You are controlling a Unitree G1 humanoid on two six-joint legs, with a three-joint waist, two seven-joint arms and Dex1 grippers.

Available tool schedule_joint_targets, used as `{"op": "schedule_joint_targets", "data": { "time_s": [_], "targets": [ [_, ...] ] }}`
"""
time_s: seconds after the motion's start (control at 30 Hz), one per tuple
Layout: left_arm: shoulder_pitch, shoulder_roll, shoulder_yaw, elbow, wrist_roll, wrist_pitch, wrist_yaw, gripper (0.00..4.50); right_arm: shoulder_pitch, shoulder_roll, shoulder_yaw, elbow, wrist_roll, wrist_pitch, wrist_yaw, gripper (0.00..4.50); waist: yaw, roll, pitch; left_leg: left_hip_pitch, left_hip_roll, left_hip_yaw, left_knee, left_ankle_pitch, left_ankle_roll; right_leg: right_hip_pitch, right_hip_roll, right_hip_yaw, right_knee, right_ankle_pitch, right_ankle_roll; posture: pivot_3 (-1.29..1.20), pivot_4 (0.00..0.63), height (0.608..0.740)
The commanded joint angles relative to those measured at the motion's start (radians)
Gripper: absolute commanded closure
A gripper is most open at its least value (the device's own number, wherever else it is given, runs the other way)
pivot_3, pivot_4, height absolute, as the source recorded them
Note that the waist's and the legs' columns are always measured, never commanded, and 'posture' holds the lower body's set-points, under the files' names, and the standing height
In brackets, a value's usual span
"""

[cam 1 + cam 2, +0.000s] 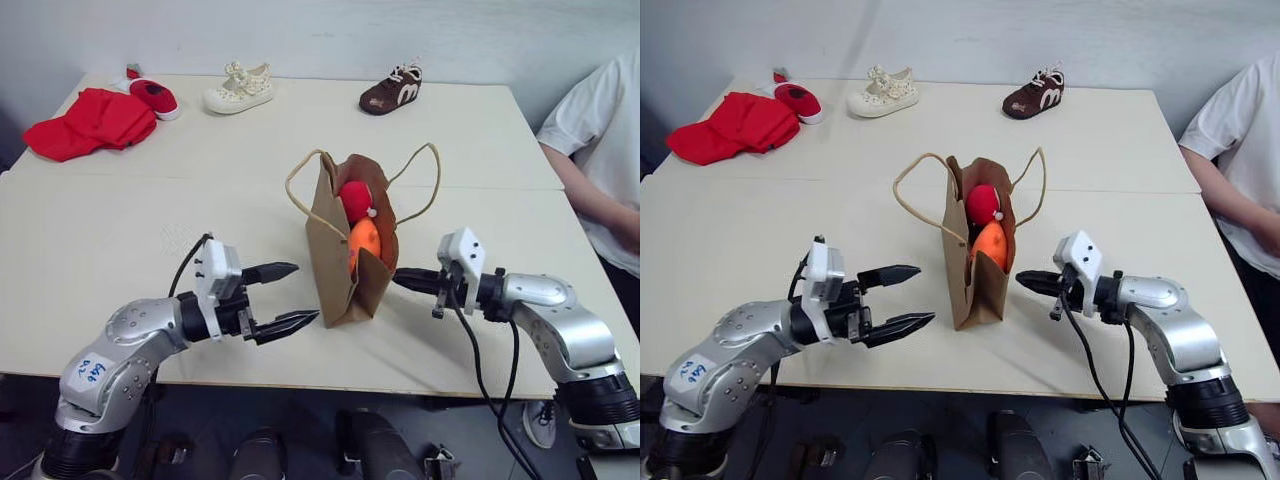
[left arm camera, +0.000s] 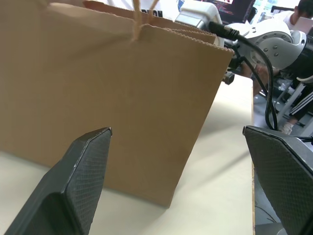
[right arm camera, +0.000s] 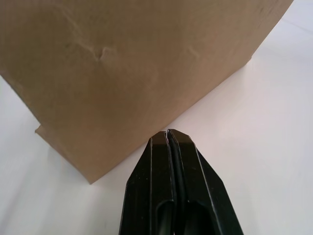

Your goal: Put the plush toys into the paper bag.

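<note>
The brown paper bag (image 1: 345, 262) stands upright in the middle of the table, its two cord handles spread out. Both plush toys sit inside its open mouth: the round red one (image 1: 355, 199) on top, the orange one (image 1: 364, 239) below it. My left gripper (image 1: 290, 296) hovers open just left of the bag's lower corner, and the bag's side (image 2: 112, 98) is close in front of it. My right gripper (image 1: 400, 279) is shut with nothing in it, its tip right by the bag's right wall (image 3: 132, 63).
A red cloth (image 1: 90, 122) and a small red shoe (image 1: 153, 95) lie at the far left. A cream shoe (image 1: 239, 89) and a brown shoe (image 1: 391, 90) rest along the back. A person in a white shirt (image 1: 600, 130) sits at the right edge.
</note>
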Motion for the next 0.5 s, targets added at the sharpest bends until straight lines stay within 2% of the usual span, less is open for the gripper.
{"op": "schedule_joint_targets", "data": {
  "time_s": [0.03, 0.5],
  "targets": [
    [-0.021, -0.035, -0.017, -0.038, 0.005, -0.02, 0.039, 0.0, 0.016, 0.04, 0.027, -0.1, 0.038, 0.047, -0.009, 4.46, -0.001, 0.0, 0.0, 0.0, 0.0, 0.0, 0.0, 0.0, 0.0, 0.0, 0.0, 0.0, 0.0, 0.0, 0.0, 0.0, 0.15, 0.74],
    [-0.02, -0.107, -0.047, -0.058, 0.087, -0.085, 0.151, 0.0, -0.05, 0.183, 0.133, -0.096, -0.028, 0.062, -0.077, 4.46, 0.001, 0.0, 0.0, 0.0, 0.0, 0.0, 0.001, 0.0, 0.0, 0.0, 0.0, 0.0, 0.001, 0.0, 0.0, 0.0, 0.15, 0.74]
  ]
}}
